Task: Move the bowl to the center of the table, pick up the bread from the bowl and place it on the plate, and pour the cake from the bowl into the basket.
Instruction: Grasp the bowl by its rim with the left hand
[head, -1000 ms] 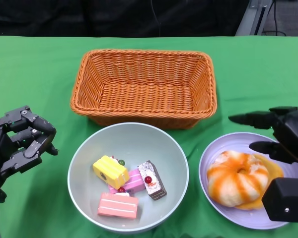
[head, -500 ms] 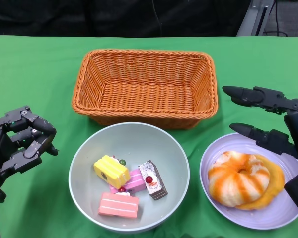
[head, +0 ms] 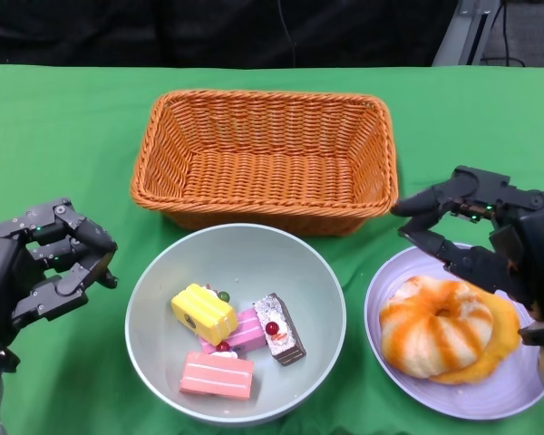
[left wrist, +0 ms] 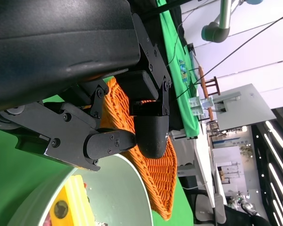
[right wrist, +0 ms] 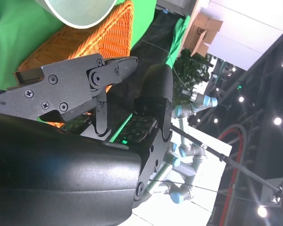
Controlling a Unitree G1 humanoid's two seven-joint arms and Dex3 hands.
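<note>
The bread (head: 440,328) lies on the plate (head: 517,396), released. The right robot hand (head: 490,237), which a second ago hung spread over the plate, has drawn back and curled its fingers partway; it holds nothing. The left robot hand (head: 41,267) has edged toward the bowl (head: 154,281), fingers loosely curled and empty, just beside the rim. The bowl stands mid-worktop (head: 63,136) before the basket (head: 263,159), with the cake pieces (head: 231,335) inside. The bread step appears complete; pouring the cake into the basket remains.
</note>
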